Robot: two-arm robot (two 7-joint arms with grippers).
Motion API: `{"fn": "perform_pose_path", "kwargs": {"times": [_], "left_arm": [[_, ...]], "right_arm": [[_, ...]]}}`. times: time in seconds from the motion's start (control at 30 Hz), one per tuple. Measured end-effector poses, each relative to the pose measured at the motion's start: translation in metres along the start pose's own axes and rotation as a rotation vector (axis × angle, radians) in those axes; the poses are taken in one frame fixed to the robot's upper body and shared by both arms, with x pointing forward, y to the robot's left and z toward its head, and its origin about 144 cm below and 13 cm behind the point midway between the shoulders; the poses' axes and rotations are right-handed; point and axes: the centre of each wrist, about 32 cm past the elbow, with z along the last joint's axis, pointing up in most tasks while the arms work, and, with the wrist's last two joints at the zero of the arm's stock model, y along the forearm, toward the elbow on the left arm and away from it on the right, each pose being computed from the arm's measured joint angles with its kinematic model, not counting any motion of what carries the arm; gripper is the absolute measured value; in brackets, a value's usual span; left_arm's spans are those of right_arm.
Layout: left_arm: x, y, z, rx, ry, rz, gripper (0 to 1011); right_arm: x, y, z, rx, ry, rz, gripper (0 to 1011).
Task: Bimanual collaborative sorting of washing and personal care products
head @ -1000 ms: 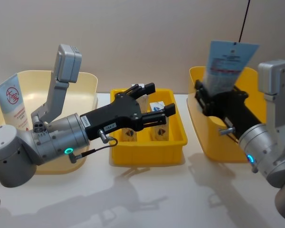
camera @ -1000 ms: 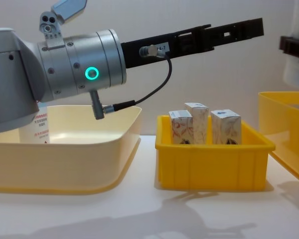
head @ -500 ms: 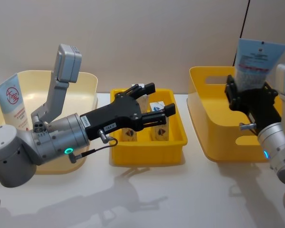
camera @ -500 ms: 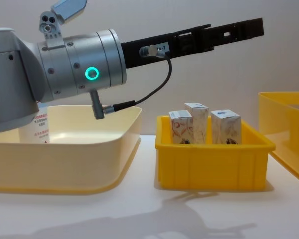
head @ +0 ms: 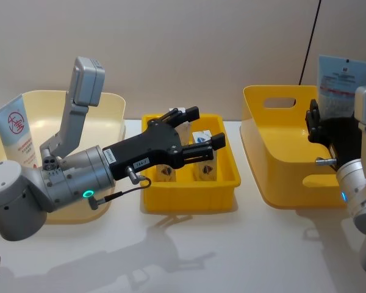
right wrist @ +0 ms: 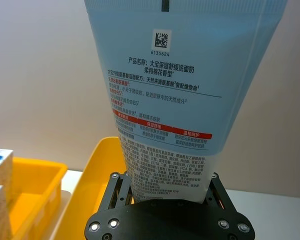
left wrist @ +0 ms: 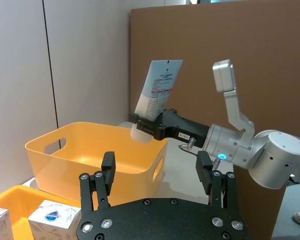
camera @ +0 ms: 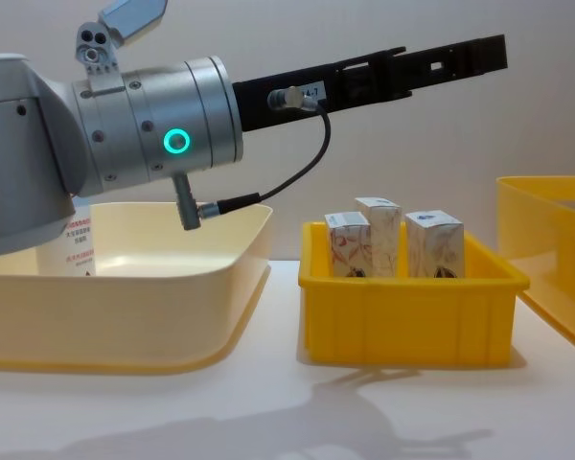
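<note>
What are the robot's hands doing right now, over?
Right gripper shut on blue tube, at orange bin's far right edge. Left gripper open over yellow tray. Nothing blocking.

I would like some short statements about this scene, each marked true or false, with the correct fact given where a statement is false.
1. The right gripper holds a light blue and white tube. True.
2. The left gripper has its jaws closed on a small box. False: its jaws are open and hold nothing, above the small yellow bin.
3. A tube with a red circular logo stands in the pale yellow tub on the robot's left. True.
4. The held tube lies flat on the table. False: it is upright in the air, over the orange basket.
</note>
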Motion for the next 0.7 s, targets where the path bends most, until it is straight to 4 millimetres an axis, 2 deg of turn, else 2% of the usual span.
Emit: {"fn": "perform_pose_path", "kwargs": {"times": [0.7], "left_arm": [[0.0, 0.0, 0.0, 0.0, 0.0, 0.0, 1003]], "right_arm": [[-0.018, 0.022, -0.011, -0.112, -0.03, -0.085, 490]]}}
